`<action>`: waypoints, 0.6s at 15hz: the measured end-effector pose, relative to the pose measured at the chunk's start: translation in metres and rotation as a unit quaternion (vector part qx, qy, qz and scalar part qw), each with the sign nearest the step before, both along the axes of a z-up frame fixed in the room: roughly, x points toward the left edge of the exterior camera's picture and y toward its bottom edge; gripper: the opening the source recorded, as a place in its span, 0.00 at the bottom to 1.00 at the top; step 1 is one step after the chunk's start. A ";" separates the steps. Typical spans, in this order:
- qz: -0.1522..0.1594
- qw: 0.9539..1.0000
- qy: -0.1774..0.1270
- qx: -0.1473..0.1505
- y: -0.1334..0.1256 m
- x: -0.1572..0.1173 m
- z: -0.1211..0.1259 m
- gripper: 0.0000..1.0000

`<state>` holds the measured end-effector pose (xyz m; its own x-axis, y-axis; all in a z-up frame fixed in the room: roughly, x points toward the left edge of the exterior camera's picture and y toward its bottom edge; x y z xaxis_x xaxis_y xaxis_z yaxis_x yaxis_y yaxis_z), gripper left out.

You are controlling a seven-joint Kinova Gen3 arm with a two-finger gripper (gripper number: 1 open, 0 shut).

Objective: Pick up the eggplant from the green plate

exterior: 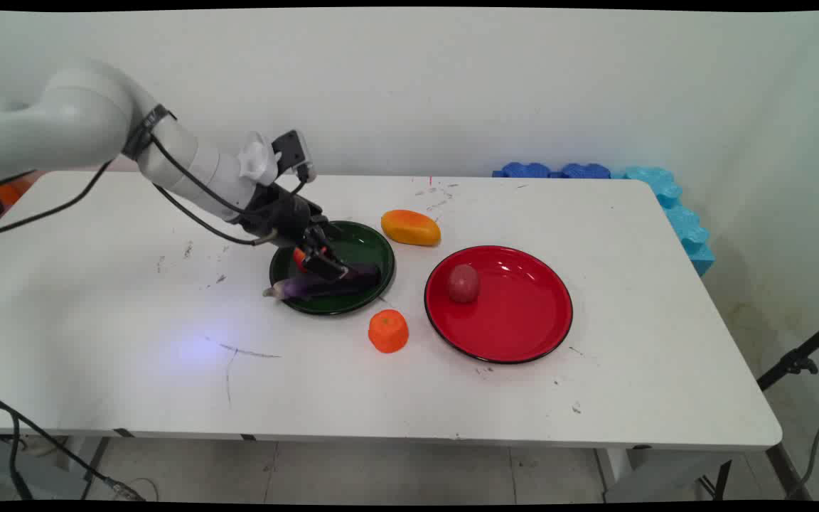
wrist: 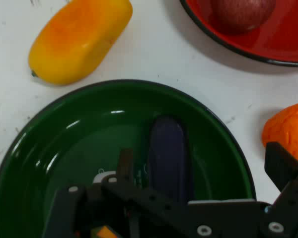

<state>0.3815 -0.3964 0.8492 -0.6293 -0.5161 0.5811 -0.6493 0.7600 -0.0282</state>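
Note:
My gripper (exterior: 327,266) hangs low over a dark green plate (exterior: 375,246) left of the table's middle. A purple eggplant (exterior: 310,287) lies across the plate's near side, its stalk end poking over the left rim. In the hand view the eggplant (wrist: 167,158) lies lengthwise in the green plate (wrist: 64,148) between my spread fingers, closer to the left one. The gripper (wrist: 202,161) is open and holds nothing. A small red-orange spot (exterior: 299,257) shows beside the gripper; what it is I cannot tell.
A yellow-orange mango (exterior: 410,227) (wrist: 79,39) lies just behind the green plate. An orange lump (exterior: 388,331) (wrist: 288,131) sits in front of it. A red plate (exterior: 516,345) (wrist: 288,42) to the right holds a dull red round fruit (exterior: 463,282) (wrist: 243,12). Blue foam pieces (exterior: 665,192) line the far right corner.

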 end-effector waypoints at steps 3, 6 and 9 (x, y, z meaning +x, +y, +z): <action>-0.001 1.000 0.000 0.003 0.000 0.002 -0.012 1.00; -0.005 1.000 -0.002 0.004 -0.006 0.004 -0.022 1.00; -0.007 1.000 -0.002 0.007 -0.015 0.007 -0.030 1.00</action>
